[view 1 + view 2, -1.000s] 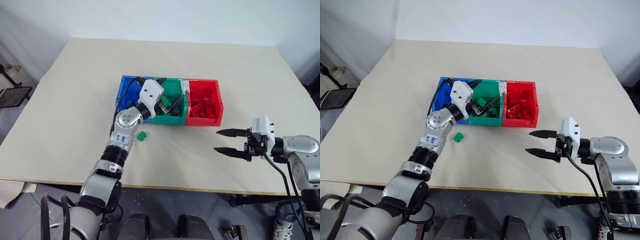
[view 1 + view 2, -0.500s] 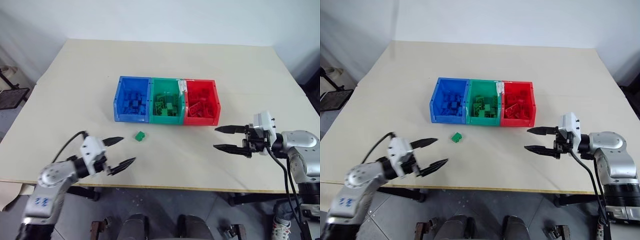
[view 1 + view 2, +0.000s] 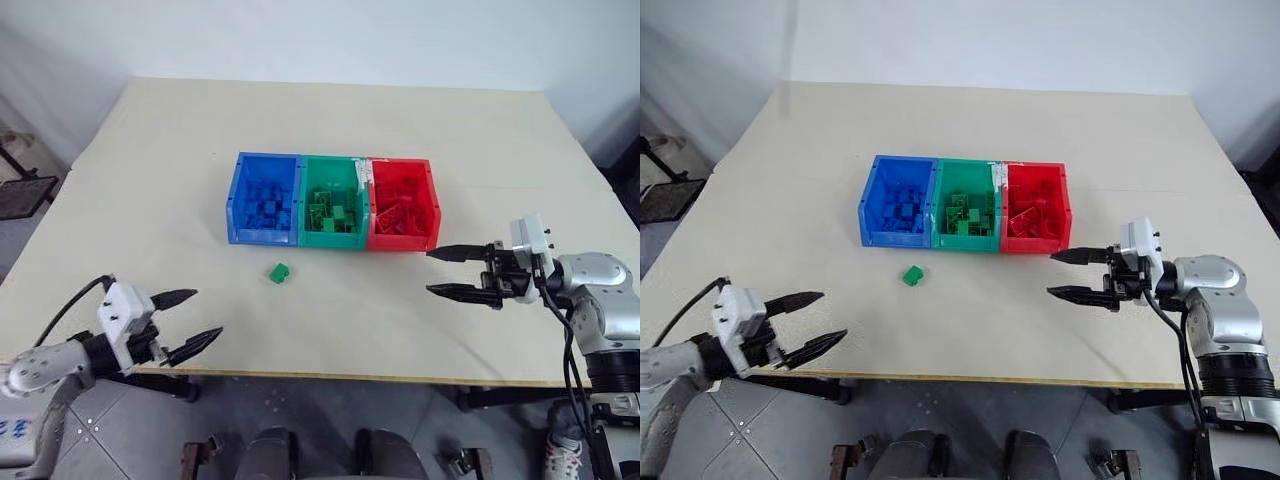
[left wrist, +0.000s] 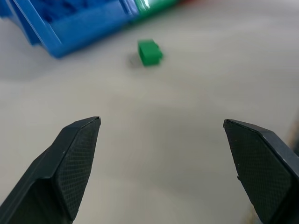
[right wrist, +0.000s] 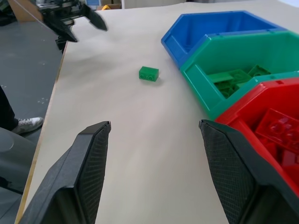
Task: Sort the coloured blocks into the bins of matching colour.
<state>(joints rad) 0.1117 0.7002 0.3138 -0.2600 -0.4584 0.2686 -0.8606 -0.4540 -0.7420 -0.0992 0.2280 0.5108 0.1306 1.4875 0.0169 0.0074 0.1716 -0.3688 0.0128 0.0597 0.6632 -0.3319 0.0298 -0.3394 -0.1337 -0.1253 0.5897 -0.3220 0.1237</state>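
One green block (image 3: 279,272) lies alone on the table, just in front of the bins. The blue bin (image 3: 262,236), green bin (image 3: 330,240) and red bin (image 3: 403,243) are joined in a row, each holding several blocks of its own colour. My left gripper (image 3: 205,313) hovers open and empty at the front-left table edge, pointing toward the green block (image 4: 150,51). My right gripper (image 3: 429,272) stands open and empty in front of the red bin's right corner, pointing left; the green block (image 5: 148,73) lies beyond its fingertips.
The beige table (image 3: 340,130) stretches wide behind and beside the bins. A black stand (image 3: 22,190) sits off the table's left side. A person's white shoe (image 5: 27,124) rests on the floor below the front edge.
My left arm has pulled back from over the green bin to the front-left table edge, its gripper open and empty. The right gripper has hardly moved.
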